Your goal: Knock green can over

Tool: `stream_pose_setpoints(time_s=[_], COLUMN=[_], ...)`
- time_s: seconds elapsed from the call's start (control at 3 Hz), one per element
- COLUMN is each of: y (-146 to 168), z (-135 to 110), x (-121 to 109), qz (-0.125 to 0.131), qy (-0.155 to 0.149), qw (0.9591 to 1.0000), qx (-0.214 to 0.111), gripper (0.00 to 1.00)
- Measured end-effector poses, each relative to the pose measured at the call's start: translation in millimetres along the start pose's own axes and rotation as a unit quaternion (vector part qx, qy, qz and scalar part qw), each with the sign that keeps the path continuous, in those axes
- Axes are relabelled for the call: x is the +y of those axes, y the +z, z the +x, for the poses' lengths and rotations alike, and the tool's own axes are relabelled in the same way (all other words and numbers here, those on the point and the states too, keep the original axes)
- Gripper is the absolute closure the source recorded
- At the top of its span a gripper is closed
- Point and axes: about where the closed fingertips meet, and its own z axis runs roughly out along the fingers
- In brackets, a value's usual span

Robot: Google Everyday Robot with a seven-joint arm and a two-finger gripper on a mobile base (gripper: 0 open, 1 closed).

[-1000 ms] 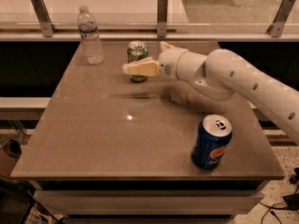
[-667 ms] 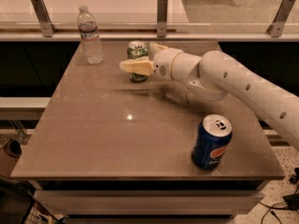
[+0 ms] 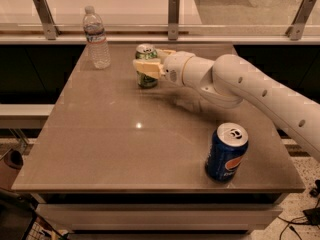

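The green can stands upright on the brown table, at the back middle. My gripper reaches in from the right on the white arm and is at the can. Its pale yellow fingers are open. The near finger lies across the front of the can's middle, and the far finger shows behind the can's upper right. The can sits between them. I cannot tell whether they press on it.
A clear plastic water bottle stands at the table's back left. A blue Pepsi can stands near the front right edge. A rail with metal posts runs behind the table.
My gripper has moved left and now straddles the green can, which stays upright. The bottle and Pepsi can have not moved.
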Motion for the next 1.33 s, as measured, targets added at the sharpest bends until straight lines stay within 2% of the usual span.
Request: stream_pose_setpoints(time_s=[0.33,0.67,1.0,1.33], y=[1.6,3.2,3.2,-0.1], z=[-0.4,-0.8,-0.8,0.7], x=[1.9,3.8,3.9,-2.8], qz=[-0.002,-0.004,-0.004,0.002], qy=[0.000,0.000,0.000,0.001], qw=[1.0000,1.0000,1.0000,0.9998], qx=[0.000,0.000,0.000,0.018], gripper=[0.87,1.00,1.00,1.00])
